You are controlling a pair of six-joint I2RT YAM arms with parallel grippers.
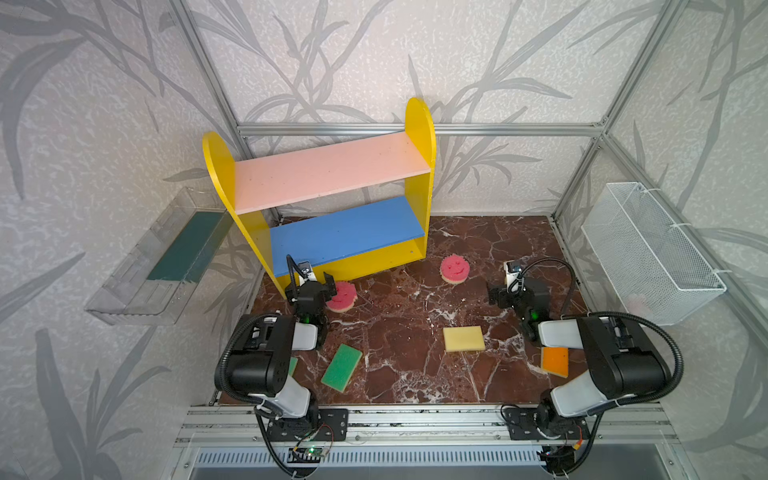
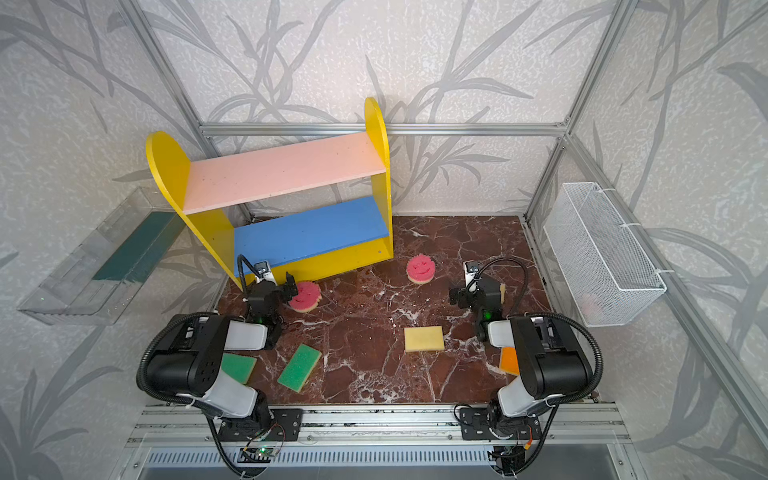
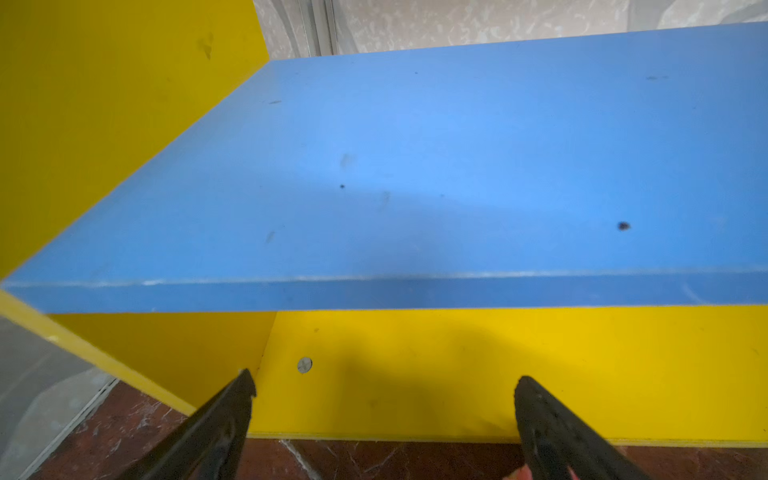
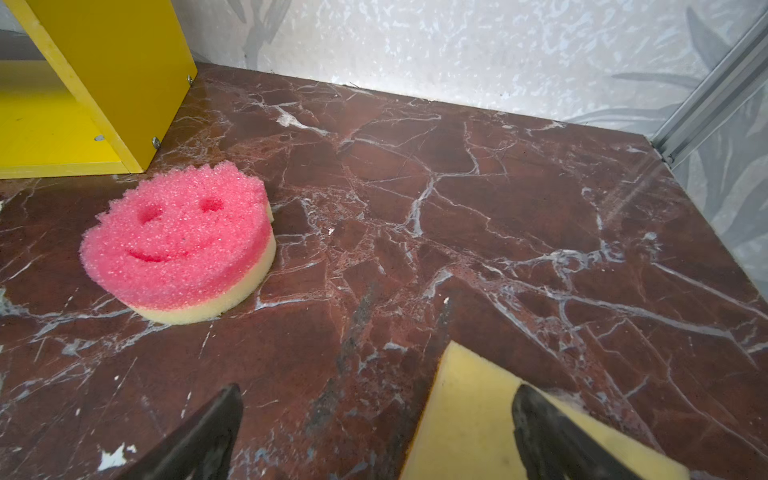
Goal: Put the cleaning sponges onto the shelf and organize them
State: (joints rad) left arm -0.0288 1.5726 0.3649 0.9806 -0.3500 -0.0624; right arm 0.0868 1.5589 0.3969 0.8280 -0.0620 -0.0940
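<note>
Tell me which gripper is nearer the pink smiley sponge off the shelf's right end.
Right. The right gripper hovers open right of the smiley sponge, not touching; the left gripper is farther left, by the other pink sponge.

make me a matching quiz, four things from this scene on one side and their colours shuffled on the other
Things:
1. upper shelf board
2. middle shelf board
3. wire basket
4. tray mat

Colours:
a. white
b. dark green
c. pink
d. blue

Pairs: 1-c, 2-d, 3-a, 4-b
</note>
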